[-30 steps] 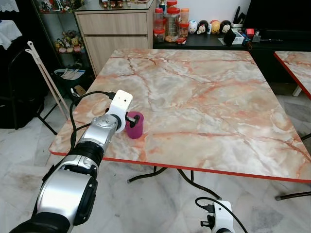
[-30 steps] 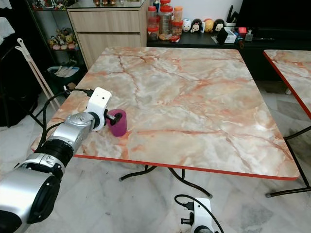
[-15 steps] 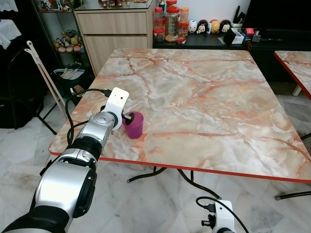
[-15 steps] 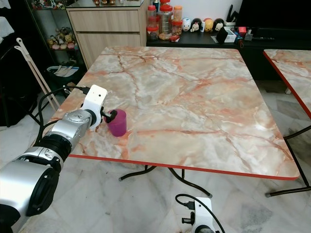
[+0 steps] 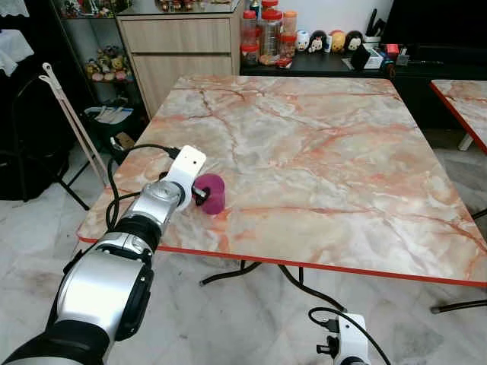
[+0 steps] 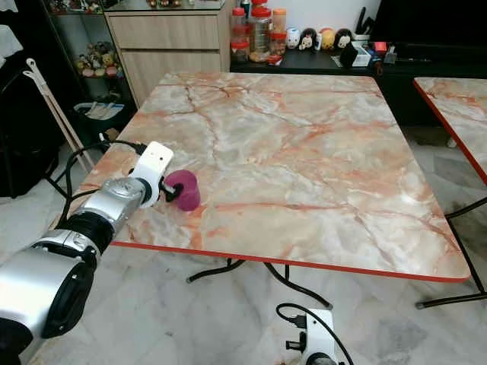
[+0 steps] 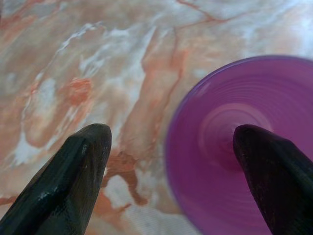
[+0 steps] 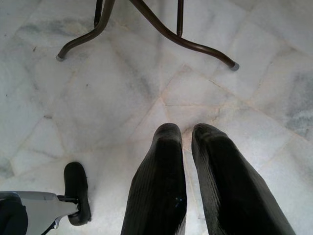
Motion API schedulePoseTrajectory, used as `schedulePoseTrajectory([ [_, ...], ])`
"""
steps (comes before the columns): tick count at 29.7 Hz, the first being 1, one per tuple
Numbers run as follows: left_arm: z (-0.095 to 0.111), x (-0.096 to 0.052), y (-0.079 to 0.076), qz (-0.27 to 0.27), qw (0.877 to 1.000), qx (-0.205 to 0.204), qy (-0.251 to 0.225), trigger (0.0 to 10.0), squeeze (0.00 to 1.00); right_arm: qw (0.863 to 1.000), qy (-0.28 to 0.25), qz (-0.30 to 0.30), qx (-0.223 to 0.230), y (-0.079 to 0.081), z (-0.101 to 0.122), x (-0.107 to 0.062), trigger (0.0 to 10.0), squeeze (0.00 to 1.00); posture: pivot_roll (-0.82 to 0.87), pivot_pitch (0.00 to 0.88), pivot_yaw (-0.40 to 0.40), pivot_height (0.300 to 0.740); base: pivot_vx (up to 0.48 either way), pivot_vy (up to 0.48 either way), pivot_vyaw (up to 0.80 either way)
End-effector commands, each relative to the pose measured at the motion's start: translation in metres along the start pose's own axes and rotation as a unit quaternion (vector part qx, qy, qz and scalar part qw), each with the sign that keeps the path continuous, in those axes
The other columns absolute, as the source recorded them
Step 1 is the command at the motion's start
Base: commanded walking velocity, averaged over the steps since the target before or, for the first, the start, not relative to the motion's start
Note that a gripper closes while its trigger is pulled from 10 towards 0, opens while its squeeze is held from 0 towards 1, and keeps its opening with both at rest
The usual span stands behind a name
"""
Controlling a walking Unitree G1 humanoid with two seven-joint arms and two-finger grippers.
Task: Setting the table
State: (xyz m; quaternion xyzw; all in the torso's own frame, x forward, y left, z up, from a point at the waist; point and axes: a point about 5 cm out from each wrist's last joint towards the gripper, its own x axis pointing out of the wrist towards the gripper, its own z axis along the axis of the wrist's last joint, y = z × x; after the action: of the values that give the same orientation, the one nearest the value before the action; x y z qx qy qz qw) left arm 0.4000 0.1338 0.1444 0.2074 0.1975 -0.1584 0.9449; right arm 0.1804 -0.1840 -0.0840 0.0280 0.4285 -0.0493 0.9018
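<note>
**Purple cup tilted at the left claw, near the tabletop's front-left corner**

So the left claw point(image 5: 199, 195) is reaching out over the marble tabletop point(image 5: 319, 152), close to the front-left corner and just in from the red edge. Right at its tip sits the purple cup point(image 5: 211, 193), and it's tilted, with the open mouth facing back at the claw.

From the left wrist view the fingers point(image 7: 68, 186) are spread wide apart, so the claw is open. One finger sits out over bare marble, the other overlaps the cup point(image 7: 234, 147), looking like it pokes into the mouth. That shot is a bit smeared around the cup's rim, so I can't say for sure whether the finger actually touches the inside wall or just hovers there. Either way nothing is being squeezed.

The right claw point(image 8: 188, 147) hangs low, down below the tabletop's front edge, pointing at the pale marble floor point(image 8: 98, 98). Its two fingers are pressed nearly together with nothing between them, so closed and empty. Beyond its tip you can see the dark curved table legs point(image 8: 166, 34) on the floor.

Past the far edge of the tabletop, well away from the left claw, there's a wooden cabinet point(image 5: 179, 46) and a few jars point(image 5: 268, 34) on a dark shelf.
</note>
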Motion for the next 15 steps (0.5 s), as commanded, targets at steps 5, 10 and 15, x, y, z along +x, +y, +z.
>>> schedulePoseTrajectory([
  [5, -0.0048, 0.0001, -0.001, -0.006, 1.0, 0.01, 0.013, 10.0, 0.0, 1.0, 0.001, -0.001, 0.006, 0.0003, 0.0005, 0.0003, 10.0, 0.0, -0.02, 0.0, 0.032, 0.74, 0.0, 0.0, 0.0],
  [10, -0.0062, -0.0005, 0.0017, 0.003, 1.0, 0.011, 0.009, 0.0, 0.0, 1.0, 0.001, -0.002, 0.006, -0.0006, 0.0005, 0.0002, 10.0, 0.0, -0.02, 0.0, 0.031, 0.74, 0.0, 0.0, 0.0],
  [15, -0.0072, -0.0006, 0.0022, 0.003, 1.0, 0.013, 0.009, 0.0, 0.0, 1.0, 0.001, -0.003, 0.005, -0.0009, 0.0003, 0.0001, 10.0, 0.0, -0.02, 0.0, 0.03, 0.74, 0.0, 0.0, 0.0],
])
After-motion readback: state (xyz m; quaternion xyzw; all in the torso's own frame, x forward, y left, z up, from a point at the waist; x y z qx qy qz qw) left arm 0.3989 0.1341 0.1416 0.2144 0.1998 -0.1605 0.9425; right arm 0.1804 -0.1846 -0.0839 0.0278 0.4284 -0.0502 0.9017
